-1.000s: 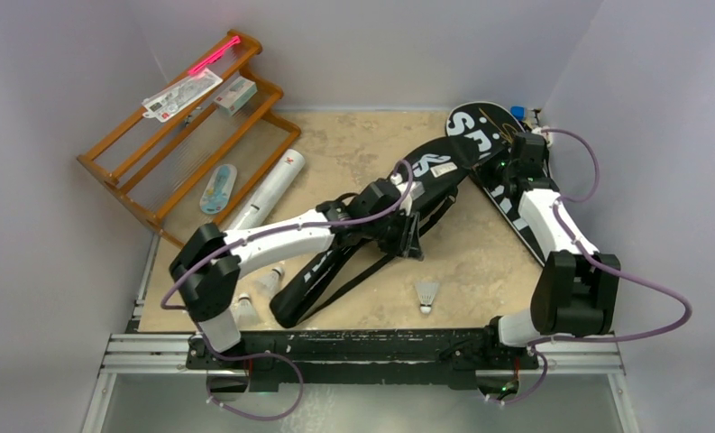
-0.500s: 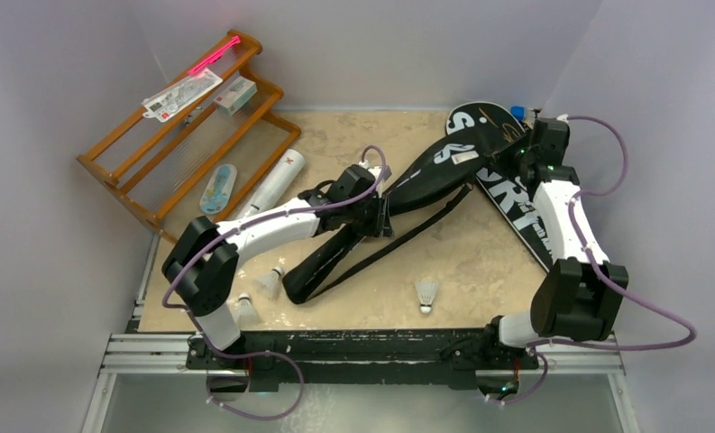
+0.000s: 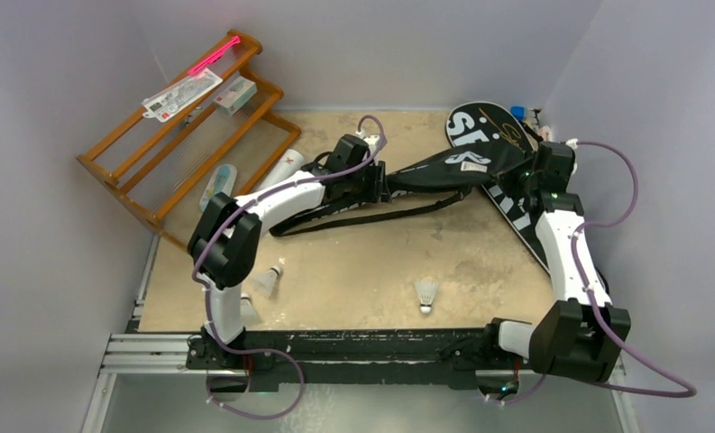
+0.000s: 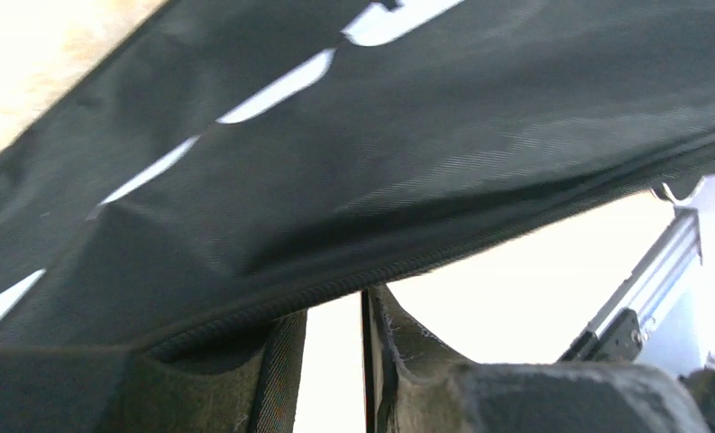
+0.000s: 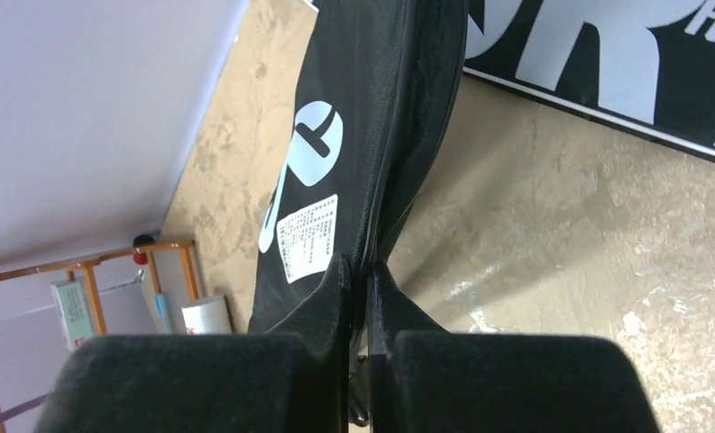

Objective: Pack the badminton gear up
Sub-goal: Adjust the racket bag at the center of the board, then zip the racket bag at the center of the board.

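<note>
A black racket-shaped bag (image 3: pixel 448 167) with white lettering hangs stretched between my two grippers across the back of the table. Its strap (image 3: pixel 362 216) trails onto the table. My left gripper (image 3: pixel 382 185) is partly open at the bag's narrow end; in the left wrist view the bag (image 4: pixel 335 135) fills the frame, and its zip edge crosses the tips of this gripper (image 4: pixel 335 302). My right gripper (image 3: pixel 522 176) is shut on the wide end, the bag's (image 5: pixel 353 135) edge pinched in this gripper (image 5: pixel 358 266). A second black bag (image 3: pixel 480 122) lies along the right wall.
Three white shuttlecocks lie near the front: one in the middle (image 3: pixel 426 293), two by the left arm's base (image 3: pixel 265 281) (image 3: pixel 245 311). A white tube (image 3: pixel 286 167) lies beside the orange rack (image 3: pixel 182 135) at the back left, partly behind my left arm.
My left gripper has swung back and left, carrying the bag's narrow end, so the bag went from diagonal to nearly level. My right gripper shifted right toward the wall with the wide end.
</note>
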`<state>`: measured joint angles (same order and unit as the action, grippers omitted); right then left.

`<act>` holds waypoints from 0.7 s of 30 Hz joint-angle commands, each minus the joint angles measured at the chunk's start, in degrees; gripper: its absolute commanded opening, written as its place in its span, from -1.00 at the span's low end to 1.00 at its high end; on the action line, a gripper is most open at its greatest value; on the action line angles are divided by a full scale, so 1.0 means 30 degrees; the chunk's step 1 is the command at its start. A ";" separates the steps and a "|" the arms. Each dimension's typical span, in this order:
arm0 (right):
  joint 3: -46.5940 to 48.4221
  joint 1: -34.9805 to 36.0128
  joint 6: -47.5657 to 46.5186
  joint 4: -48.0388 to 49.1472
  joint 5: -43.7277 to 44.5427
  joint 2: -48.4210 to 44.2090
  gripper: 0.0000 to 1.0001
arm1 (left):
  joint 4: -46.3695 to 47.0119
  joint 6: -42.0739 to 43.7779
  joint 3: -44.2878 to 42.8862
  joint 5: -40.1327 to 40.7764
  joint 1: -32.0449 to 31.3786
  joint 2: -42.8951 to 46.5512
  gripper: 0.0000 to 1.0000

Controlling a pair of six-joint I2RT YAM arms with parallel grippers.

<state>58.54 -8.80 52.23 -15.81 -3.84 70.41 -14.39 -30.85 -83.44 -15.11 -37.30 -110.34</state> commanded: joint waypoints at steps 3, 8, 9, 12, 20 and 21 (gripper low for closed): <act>-0.0769 0.0123 -0.0368 0.1218 -0.1538 -0.0845 -1.00 | 0.3380 0.0095 0.0991 -0.2360 -0.2208 0.2676 -0.39; -0.0911 0.0139 -0.0098 0.1287 -0.2068 -0.0823 -1.00 | 0.6322 -0.0385 0.1384 -0.2354 -0.3688 0.2643 -0.32; -0.0933 0.0148 -0.0110 0.1371 -0.2102 -0.0868 -1.00 | 0.6768 -0.0656 0.1497 -0.2386 -0.3736 0.2511 -0.33; -0.0911 0.0135 0.0124 0.1236 -0.2045 -0.0937 -1.00 | 0.8810 -0.1712 0.2114 -0.2863 -0.3858 0.2208 -0.36; -0.1285 0.0125 0.1416 0.1252 -0.1791 -0.1204 -1.00 | 1.1703 -0.4610 0.2925 -0.2479 -0.4120 0.1033 -0.25; -0.1331 0.0121 0.1533 0.1257 -0.1716 -0.1253 -1.00 | 1.1875 -0.4901 0.2876 -0.2417 -0.4120 0.0848 -0.24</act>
<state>54.65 -8.64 54.48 -15.59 -8.64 69.14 13.72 -40.40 -75.22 -22.70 -49.58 -106.06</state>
